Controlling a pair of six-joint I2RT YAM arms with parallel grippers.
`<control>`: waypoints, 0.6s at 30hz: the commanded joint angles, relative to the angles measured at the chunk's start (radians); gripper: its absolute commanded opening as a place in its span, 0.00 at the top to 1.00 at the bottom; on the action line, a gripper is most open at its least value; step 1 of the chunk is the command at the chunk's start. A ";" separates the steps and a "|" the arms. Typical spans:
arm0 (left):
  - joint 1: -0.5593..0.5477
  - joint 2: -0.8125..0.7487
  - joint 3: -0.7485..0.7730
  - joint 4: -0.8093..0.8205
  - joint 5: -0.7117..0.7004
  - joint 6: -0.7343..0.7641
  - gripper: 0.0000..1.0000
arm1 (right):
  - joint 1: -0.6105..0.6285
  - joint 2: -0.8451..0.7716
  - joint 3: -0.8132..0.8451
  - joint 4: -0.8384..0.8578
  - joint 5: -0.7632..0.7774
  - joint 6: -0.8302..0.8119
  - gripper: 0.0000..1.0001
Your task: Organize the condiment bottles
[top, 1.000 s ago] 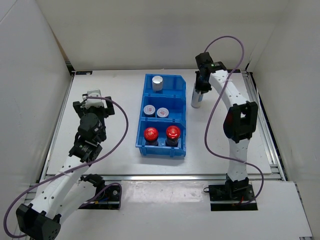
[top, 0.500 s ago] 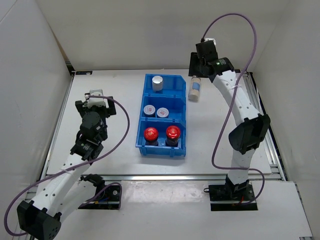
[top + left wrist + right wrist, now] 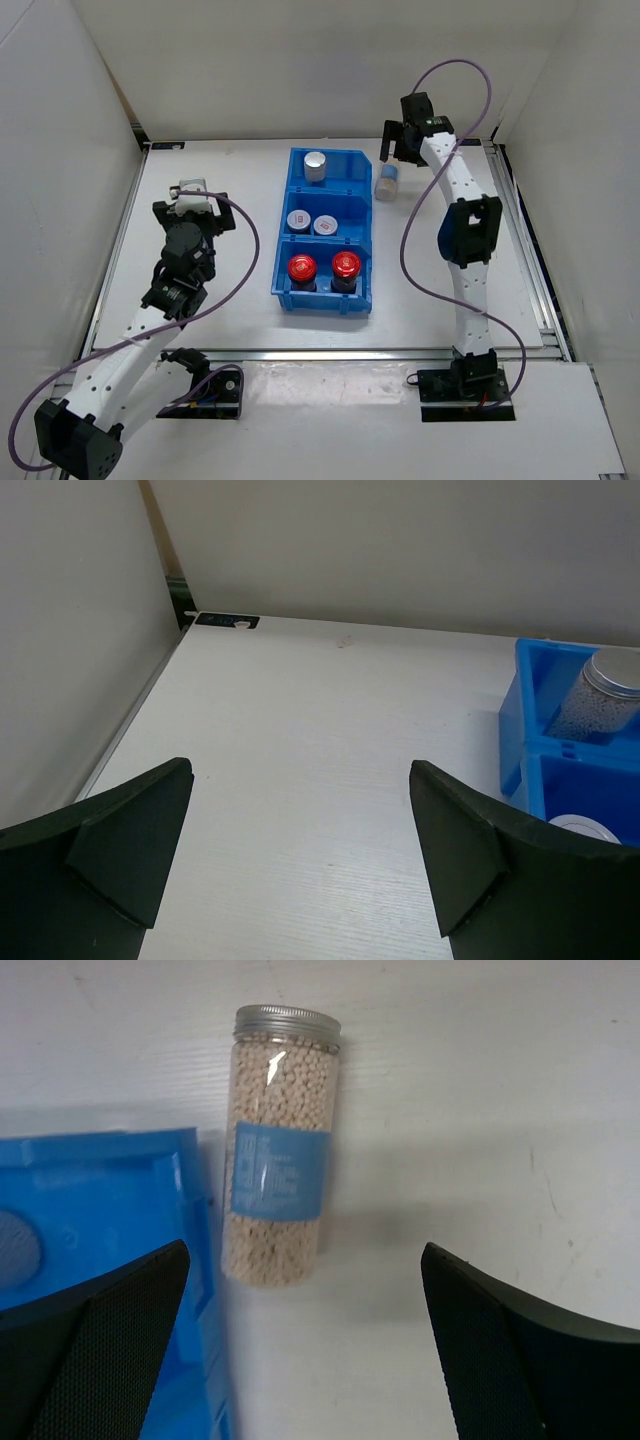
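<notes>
A blue bin [image 3: 282,270] holds five condiment bottles: a tall silver-capped one [image 3: 316,165] at the back, two short silver-lidded jars [image 3: 298,220] [image 3: 325,225] in the middle, two red-capped jars [image 3: 302,268] [image 3: 346,265] in front. Another tall bottle [image 3: 387,181] [image 3: 278,1200] with a blue label lies on its side on the table against the bin's right wall [image 3: 90,1210]. My right gripper [image 3: 397,152] [image 3: 305,1340] hovers over it, open and holding nothing. My left gripper [image 3: 190,200] [image 3: 300,850] is open over bare table left of the bin [image 3: 525,740].
White walls close in the table on the left, back and right. A metal rail runs along the table's right edge [image 3: 525,240]. The right arm's purple cable [image 3: 470,80] loops above the back right corner.
My right gripper has opened above the tall bottle, which lies beside the bin. The left arm has barely moved.
</notes>
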 commanded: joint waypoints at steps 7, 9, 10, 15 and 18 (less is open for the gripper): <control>-0.023 0.054 0.026 -0.022 0.058 -0.055 0.00 | -0.074 0.185 0.210 0.096 -0.187 0.047 0.00; -0.043 0.063 0.035 -0.022 0.058 -0.055 0.00 | -0.074 0.211 0.219 0.105 -0.210 0.056 0.00; -0.043 0.063 0.035 -0.022 0.068 -0.055 0.00 | -0.084 0.242 0.239 0.114 -0.225 0.066 0.00; -0.063 0.072 0.035 -0.022 0.078 -0.066 0.00 | -0.094 0.314 0.261 0.114 -0.245 0.101 0.00; -0.063 0.072 0.035 -0.022 0.078 -0.066 0.00 | -0.094 0.345 0.271 0.127 -0.245 0.122 0.00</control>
